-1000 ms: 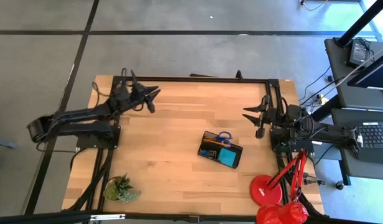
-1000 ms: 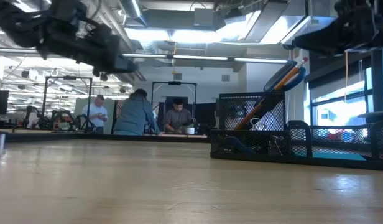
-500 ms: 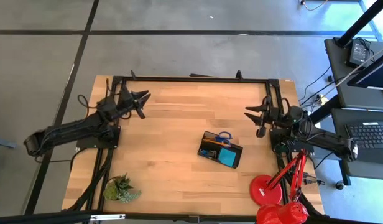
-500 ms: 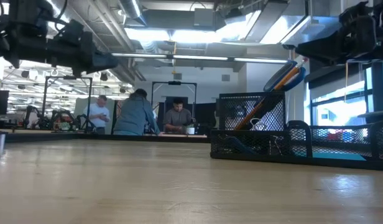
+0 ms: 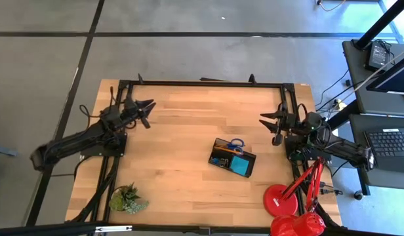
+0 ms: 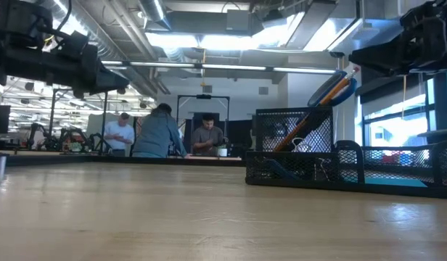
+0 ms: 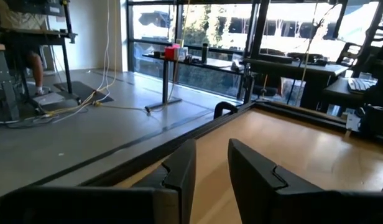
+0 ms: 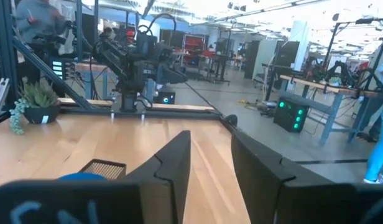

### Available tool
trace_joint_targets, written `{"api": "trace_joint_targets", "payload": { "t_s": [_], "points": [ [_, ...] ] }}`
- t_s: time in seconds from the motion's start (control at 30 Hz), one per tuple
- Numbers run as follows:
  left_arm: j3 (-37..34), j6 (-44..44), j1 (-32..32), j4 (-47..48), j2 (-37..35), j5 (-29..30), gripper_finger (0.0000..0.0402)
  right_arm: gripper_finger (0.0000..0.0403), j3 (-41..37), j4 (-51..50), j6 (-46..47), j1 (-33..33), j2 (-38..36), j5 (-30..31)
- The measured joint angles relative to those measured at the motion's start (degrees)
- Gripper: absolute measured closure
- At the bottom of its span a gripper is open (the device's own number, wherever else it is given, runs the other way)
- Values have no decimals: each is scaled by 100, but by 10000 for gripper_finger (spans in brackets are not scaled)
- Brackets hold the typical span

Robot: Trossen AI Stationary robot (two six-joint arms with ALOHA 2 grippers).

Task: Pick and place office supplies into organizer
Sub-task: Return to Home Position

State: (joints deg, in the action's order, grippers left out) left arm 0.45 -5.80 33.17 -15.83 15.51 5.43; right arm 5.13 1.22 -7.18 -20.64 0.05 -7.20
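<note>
Two raised arms, one loaded organizer on a single wooden surface (image 5: 182, 124).

At the upper-left edge in the high view, the left gripper (image 5: 144, 109), above the wood, its two fingers (image 7: 179, 171) a narrow gap apart and clamped on nothing. At the lower-left corner, one small green plant (image 5: 126, 198). Right of centre, flat on the wood and well apart from both arms, the one black organizer (image 5: 213, 157). Inside it, one pair of blue-handled scissors (image 5: 237, 143) and one square blue note pad (image 5: 240, 166). In the low view, orange pencils (image 6: 339, 88) leaning out of its tall mesh cup, number unclear. At the right edge, the right gripper (image 5: 268, 128), two fingers (image 8: 173, 155) likewise apart and empty. At the lower-right corner, one red desk lamp (image 5: 285, 200). Beyond the surface, at least four people (image 6: 158, 132) in the room.
</note>
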Motion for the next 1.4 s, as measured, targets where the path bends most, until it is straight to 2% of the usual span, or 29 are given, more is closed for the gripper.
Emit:
{"api": "trace_joint_targets", "payload": {
  "t_s": [0.23, 0.47, 0.83, 1.0, 1.4],
  "points": [
    [0, 86, 2, 467, -760, 2, 313, 283, 0, 11, -39, -135, 0, 68],
    [0, 115, 2, 1347, -1541, 144, 313, 283, 2, -170, 99, -399, 0, 66],
    [22, 59, 0, 1440, -1550, 96, 313, 283, -6, -395, 244, -623, 2, 66],
    [22, 59, 0, 1440, -1548, 95, 313, 283, -468, 300, 404, -671, 2, 68],
    [22, 57, 0, 1440, -1543, 90, 313, 283, -466, 233, 544, -673, 7, 61]
  ]
}}
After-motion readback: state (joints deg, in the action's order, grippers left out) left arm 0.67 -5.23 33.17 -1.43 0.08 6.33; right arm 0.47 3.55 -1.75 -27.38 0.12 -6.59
